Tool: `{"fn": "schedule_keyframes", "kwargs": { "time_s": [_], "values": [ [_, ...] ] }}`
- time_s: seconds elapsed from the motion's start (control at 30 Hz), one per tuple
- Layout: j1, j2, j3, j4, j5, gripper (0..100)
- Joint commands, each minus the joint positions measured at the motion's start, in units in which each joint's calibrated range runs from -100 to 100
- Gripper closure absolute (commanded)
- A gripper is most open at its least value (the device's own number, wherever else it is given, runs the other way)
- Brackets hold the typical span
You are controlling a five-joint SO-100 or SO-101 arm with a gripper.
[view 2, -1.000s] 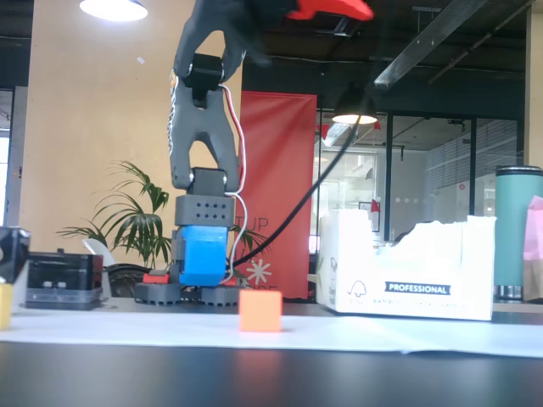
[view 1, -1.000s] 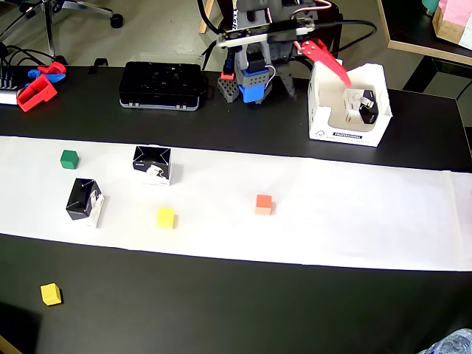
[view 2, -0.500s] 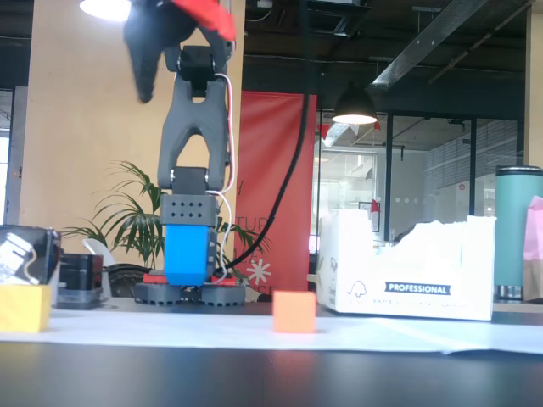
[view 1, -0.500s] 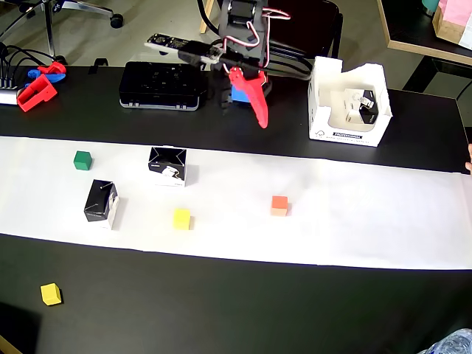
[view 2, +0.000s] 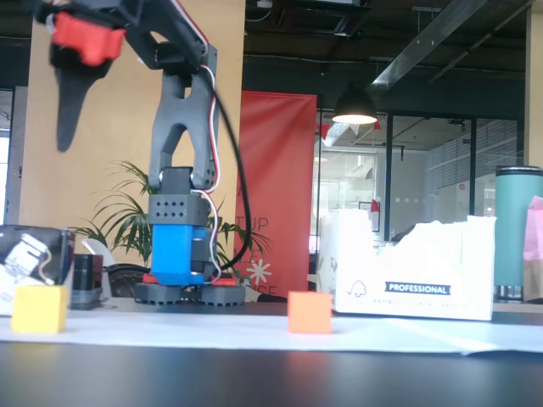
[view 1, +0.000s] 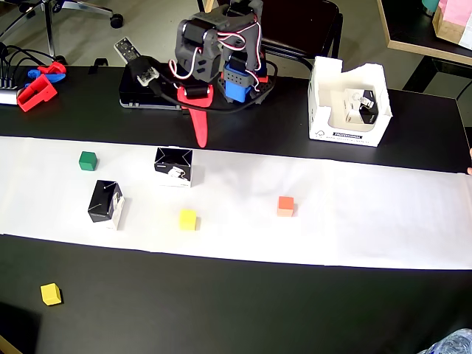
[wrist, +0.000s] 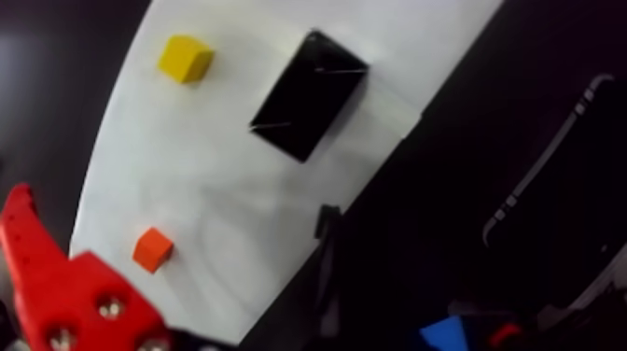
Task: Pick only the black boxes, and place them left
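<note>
In the overhead view two black boxes stand on the white paper strip (view 1: 354,206), one (view 1: 174,166) just in front of the arm and one (view 1: 105,203) further left. A third black-and-white box (view 1: 366,108) lies inside the torn white carton (view 1: 346,134). My red gripper (view 1: 200,139) hangs raised above the paper's far edge, is wide open and holds nothing. The fixed view shows it high at the upper left (view 2: 64,140), above a black box (view 2: 34,254). In the wrist view a black box (wrist: 308,93) lies far below the red finger (wrist: 33,243).
Small cubes lie on the paper: green (view 1: 88,159), yellow (view 1: 188,219), orange (view 1: 285,206). Another yellow cube (view 1: 50,293) sits on the black table. A flat black case (view 1: 147,94) lies beside the arm base, red and blue parts (view 1: 37,88) at far left.
</note>
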Motion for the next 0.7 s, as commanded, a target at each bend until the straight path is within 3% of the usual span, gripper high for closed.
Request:
{"fn": "schedule_keyframes", "kwargs": {
  "time_s": [0.0, 0.13, 0.33, 0.67],
  "values": [
    [4.16, 2.36, -2.45, 0.08, -1.97, 45],
    [4.51, 5.68, 4.65, -1.19, -2.02, 46],
    [3.21, 6.39, 14.58, -12.87, -2.33, 46],
    [-2.33, 7.42, 23.35, -30.44, -8.39, 47]
  ]
}}
